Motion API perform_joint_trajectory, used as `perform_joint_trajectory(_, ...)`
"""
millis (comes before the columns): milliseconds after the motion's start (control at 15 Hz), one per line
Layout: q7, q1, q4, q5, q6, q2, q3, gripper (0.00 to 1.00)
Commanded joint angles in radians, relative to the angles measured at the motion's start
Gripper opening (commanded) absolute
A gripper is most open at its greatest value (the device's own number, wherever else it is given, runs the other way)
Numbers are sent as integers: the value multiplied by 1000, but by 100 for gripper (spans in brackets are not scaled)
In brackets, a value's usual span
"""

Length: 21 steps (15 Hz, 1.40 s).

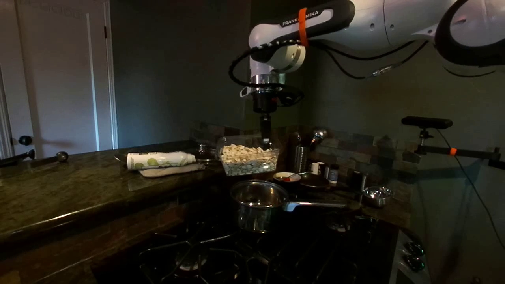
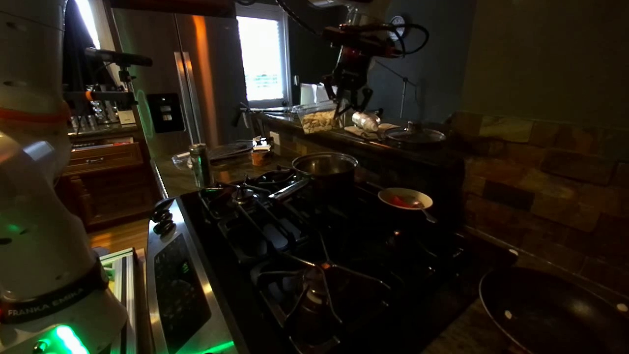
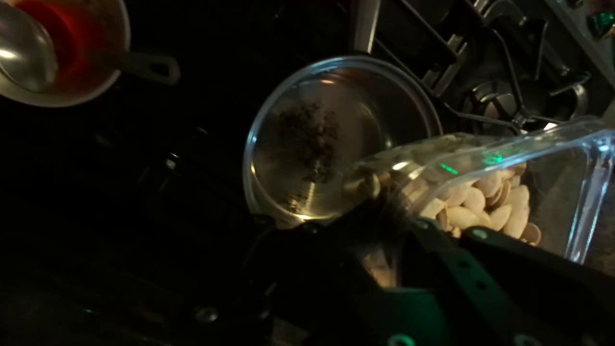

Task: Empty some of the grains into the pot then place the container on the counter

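Observation:
My gripper (image 1: 266, 139) is shut on the near wall of the clear plastic container (image 1: 250, 169) and holds it in the air, about upright. The pale grains (image 1: 244, 152) heap inside it. The container also shows in an exterior view (image 2: 318, 122) and at the right of the wrist view (image 3: 580, 221), with its grains (image 3: 480, 206). The steel pot (image 1: 258, 213) stands on the stove below the container. In the wrist view the pot (image 3: 336, 120) lies partly behind the container's corner; dark marks show on its bottom. The fingertips are dark and partly hidden. The counter (image 1: 71, 197) runs along the left.
A printed roll and folded cloth (image 1: 169, 171) lie on the counter beside a glass lid (image 2: 413, 136). A white bowl (image 2: 408, 199) with a spoon stands near the pot. The pot's handle (image 1: 315, 204) sticks out sideways. A dark pan (image 2: 555, 314) sits at the stove's end.

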Motion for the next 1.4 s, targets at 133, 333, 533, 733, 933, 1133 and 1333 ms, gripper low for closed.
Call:
perform_joint_trajectory(133, -41, -8, 25, -142, -10, 20, -33, 1)
perform_joint_trajectory(333, -36, -4, 13, -216, -8, 24, -37, 1)
perform_joint_trajectory(533, -14, 7, -5, -289, 3, 28, -36, 1)
perform_joint_trajectory(733, -19, -6, 8, -264, -4, 40, -31, 4)
perform_joint_trajectory(933, -1, 2, -16, -295, 32, 27, -32, 1)
perform_joint_trajectory(1133, 1, 11, -37, -358, 70, 16, -36, 1)
perform_joint_trajectory(1333, 4, 20, -55, -416, 95, 11, -36, 1)
